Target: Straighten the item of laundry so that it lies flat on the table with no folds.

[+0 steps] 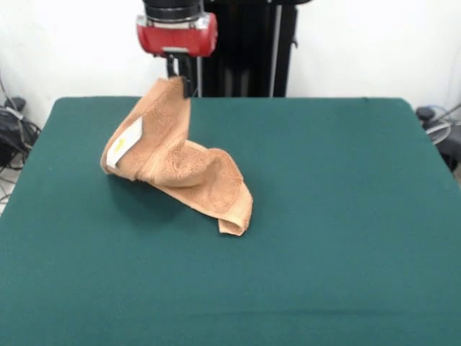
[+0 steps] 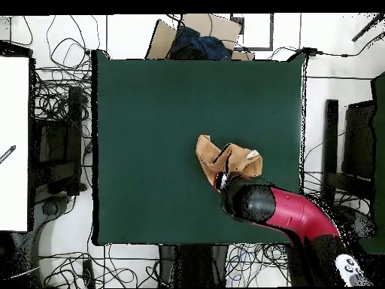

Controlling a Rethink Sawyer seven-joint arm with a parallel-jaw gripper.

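Observation:
The peach-orange towel point(image 1: 176, 160) is lifted by one corner above the dark green table point(image 1: 331, 216). It hangs in a crumpled drape, with its lower end lying folded on the table and its white label point(image 1: 124, 142) facing out on the left. My gripper point(image 1: 181, 83) is shut on the towel's top corner, under the red wrist. In the overhead view the towel point(image 2: 225, 162) lies bunched right of the table's middle point(image 2: 150, 120), and the red and black arm point(image 2: 271, 207) covers its lower part and the gripper.
Cables and equipment lie on the floor round the table in the overhead view point(image 2: 53, 150). A cardboard box point(image 2: 195, 34) stands beyond the table's top edge. The robot's black pedestal point(image 1: 245, 50) rises behind the table's far edge.

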